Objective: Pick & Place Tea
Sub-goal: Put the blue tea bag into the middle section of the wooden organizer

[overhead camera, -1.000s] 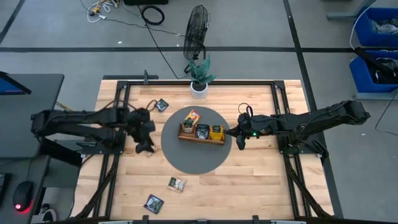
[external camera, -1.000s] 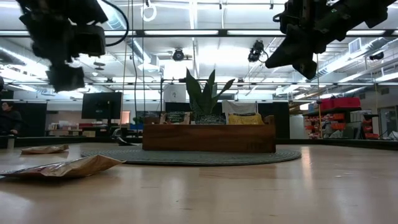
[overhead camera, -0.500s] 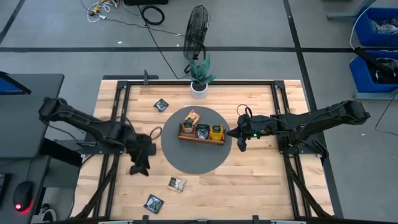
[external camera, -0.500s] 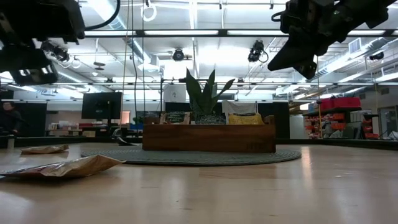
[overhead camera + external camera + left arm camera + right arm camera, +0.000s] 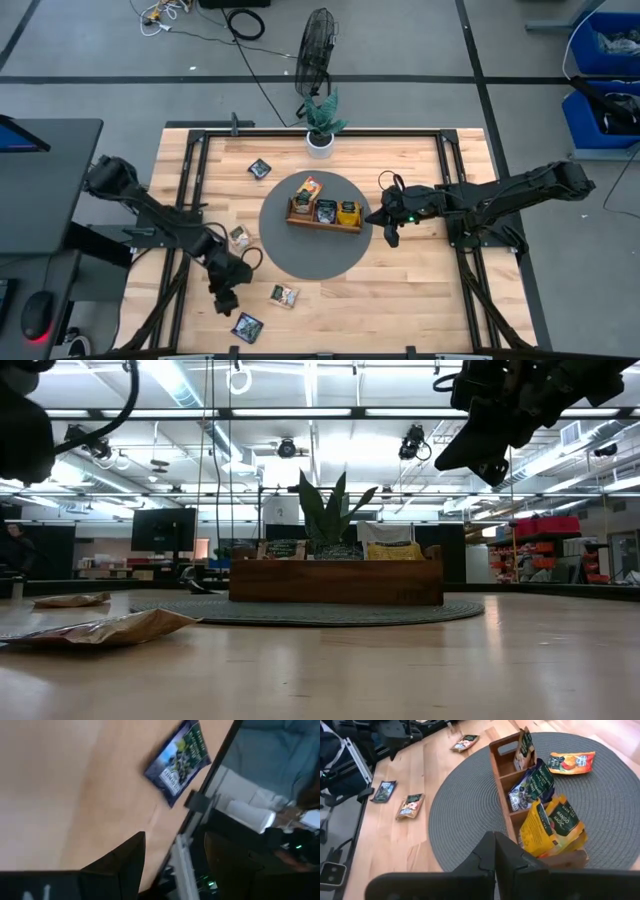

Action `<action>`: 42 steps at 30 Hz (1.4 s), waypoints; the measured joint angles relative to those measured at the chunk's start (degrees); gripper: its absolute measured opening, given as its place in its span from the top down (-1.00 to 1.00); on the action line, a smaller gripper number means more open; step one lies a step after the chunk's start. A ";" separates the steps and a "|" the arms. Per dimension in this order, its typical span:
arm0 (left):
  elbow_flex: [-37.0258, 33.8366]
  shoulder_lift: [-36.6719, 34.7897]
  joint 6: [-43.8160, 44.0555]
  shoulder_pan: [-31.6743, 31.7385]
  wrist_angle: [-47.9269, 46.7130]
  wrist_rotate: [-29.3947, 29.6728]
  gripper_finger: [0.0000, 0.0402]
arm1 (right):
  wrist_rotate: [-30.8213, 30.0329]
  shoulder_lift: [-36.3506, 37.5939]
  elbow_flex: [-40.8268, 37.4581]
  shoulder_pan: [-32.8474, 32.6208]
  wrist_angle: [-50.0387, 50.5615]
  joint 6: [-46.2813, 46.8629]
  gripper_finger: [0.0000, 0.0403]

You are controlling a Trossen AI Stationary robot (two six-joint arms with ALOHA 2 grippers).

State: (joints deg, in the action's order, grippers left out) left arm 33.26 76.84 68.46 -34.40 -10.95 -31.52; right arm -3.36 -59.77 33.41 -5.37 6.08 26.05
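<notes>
Four tea sachets stand in the wooden tray (image 5: pixel 324 214) on the round grey mat (image 5: pixel 300 255); they also show in the right wrist view (image 5: pixel 536 784). An orange sachet (image 5: pixel 308 188) lies on the mat behind the tray. Loose sachets lie flat on the table: a dark one (image 5: pixel 260 169) at the far left, a pale one (image 5: pixel 240 237), a white-green one (image 5: pixel 284 296) and a dark teal one (image 5: pixel 247 326). My left gripper (image 5: pixel 224 300) is open and empty beside the teal sachet (image 5: pixel 177 762). My right gripper (image 5: pixel 388 235) is shut and empty, in the air to the right of the mat.
A potted plant (image 5: pixel 321 128) stands at the table's far edge. Black frame rails (image 5: pixel 190 200) run along the table's left and right sides. Bare wood lies near the front edge (image 5: pixel 400 310).
My left gripper has gone from beside the mat's left edge toward the table's near edge, ending by the two near sachets. The pale sachet it stood over now shows. My right arm has kept still.
</notes>
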 joint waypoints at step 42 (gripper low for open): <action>0.05 18.40 36.01 -4.15 20.39 -0.19 0.22 | 4.94 0.00 0.00 0.00 0.48 -5.58 0.99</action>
State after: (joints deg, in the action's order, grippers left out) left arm 33.31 95.24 104.46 -38.54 9.44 -31.71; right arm 1.58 -59.77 33.41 -5.37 6.57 20.47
